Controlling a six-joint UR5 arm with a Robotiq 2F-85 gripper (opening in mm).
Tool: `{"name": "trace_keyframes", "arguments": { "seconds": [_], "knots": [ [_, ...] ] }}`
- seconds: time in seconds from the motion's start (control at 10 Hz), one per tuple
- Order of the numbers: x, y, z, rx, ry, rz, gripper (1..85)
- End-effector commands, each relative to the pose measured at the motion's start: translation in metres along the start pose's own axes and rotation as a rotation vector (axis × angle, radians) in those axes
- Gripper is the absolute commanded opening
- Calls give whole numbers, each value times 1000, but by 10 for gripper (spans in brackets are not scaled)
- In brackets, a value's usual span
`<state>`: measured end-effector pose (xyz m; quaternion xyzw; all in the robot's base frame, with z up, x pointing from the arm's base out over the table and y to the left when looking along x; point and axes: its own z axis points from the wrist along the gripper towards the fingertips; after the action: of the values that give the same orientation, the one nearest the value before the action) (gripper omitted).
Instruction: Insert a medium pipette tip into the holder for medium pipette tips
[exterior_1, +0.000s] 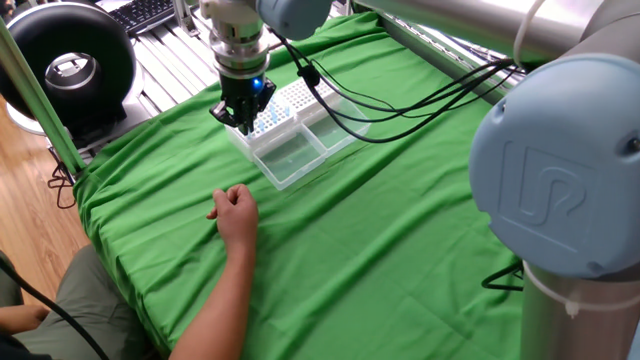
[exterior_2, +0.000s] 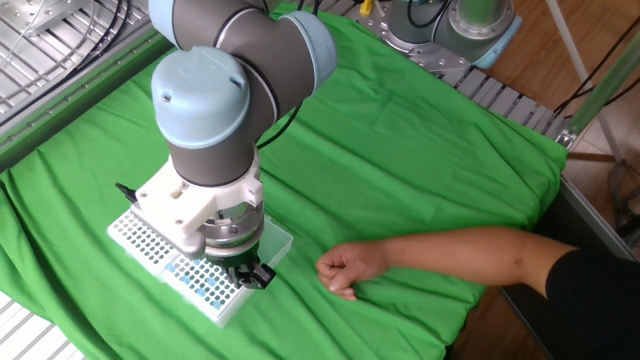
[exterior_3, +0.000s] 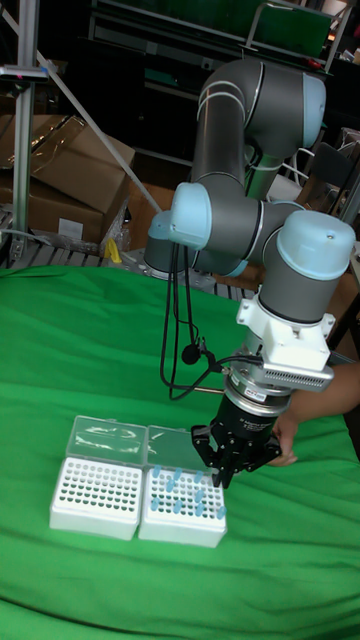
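**Item: hand and rack, relation for the insertion move**

- Hand (exterior_3: 222, 478): hung from the wrist pointing straight down, its fingers drawn near together. From the tall fixed view it could not be told whether they were clenched on a pipette tip or merely closed; no tip showed clearly between them.
- Holder for medium pipette tips (exterior_3: 185, 522): taken to be the white block-like rack with blue tips standing in some holes, set on the green cloth (exterior_3: 80, 340) of the table, its clear lid (exterior_3: 172, 440) thrown open behind it.
- Governing relation: the holder lay directly below the hand, with the fingertips over its right-hand far corner as the tall fixed view gave it, just above the hole grid. Whether they touched the top was not discernible. The holes ran vertically, in line with the hand's own axis, so the coming move was judged a straight descent with little sideways correction.
- Second white rack (exterior_3: 95, 497): touching or just beside the holder, on the side away from the hand.
- Person's fist (exterior_2: 345, 270): resting on the cloth, apart from the racks.
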<state>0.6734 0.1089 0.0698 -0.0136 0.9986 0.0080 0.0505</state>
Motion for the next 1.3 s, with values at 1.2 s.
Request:
{"name": "trace_keyframes", "arguments": {
  "seconds": [1.2],
  "knots": [
    [-14,-6,-83,5,76,1,10]
  ]
}}
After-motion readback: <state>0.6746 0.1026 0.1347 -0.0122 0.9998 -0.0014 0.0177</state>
